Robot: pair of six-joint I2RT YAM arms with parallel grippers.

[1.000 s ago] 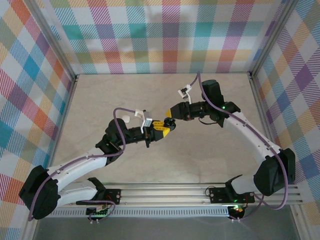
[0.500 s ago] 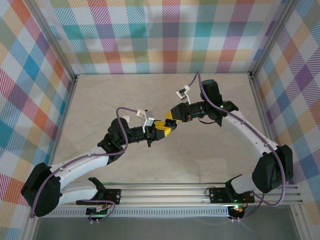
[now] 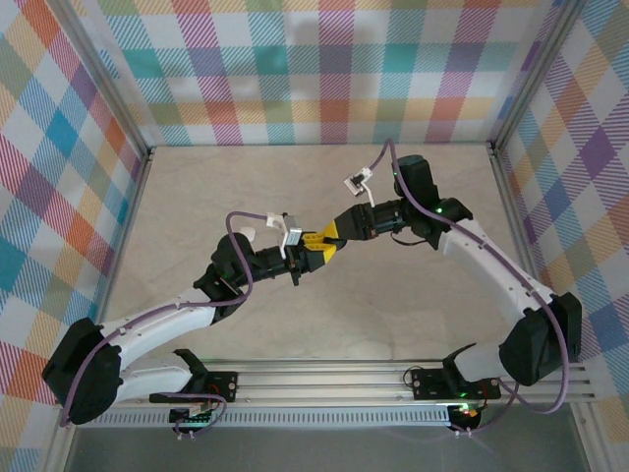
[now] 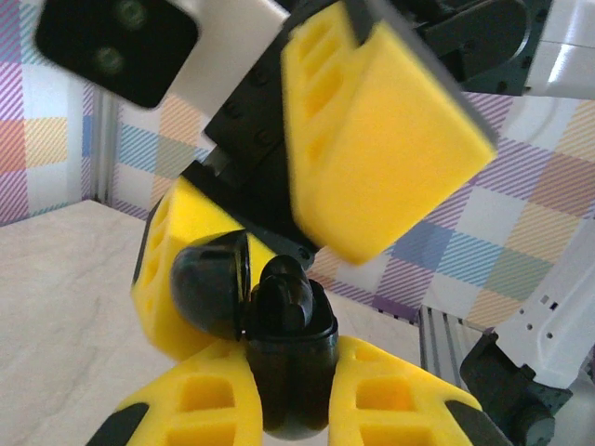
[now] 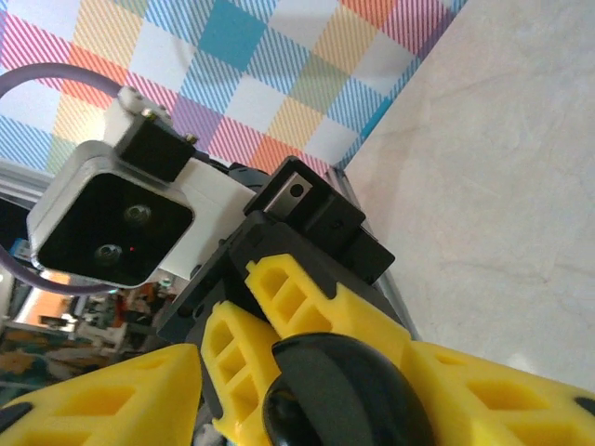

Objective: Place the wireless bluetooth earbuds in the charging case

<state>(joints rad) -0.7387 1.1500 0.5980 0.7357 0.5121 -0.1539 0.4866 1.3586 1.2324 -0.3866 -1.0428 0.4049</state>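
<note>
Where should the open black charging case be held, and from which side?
Grip the charging case by its lower body, coming from its closed bottom end and clamping across its flanks, as the left gripper does. The lid hangs open to one side and an earbud sits in the mouth, so top and hinge side should probably stay free.

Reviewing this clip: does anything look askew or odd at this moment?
The black earbud appears to stand proud of the open black case clamped in the left fingers, so it is not fully seated. Nothing else stands out.

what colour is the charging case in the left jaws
Black and glossy. The charging case shows best in the left wrist view, lid open.
</note>
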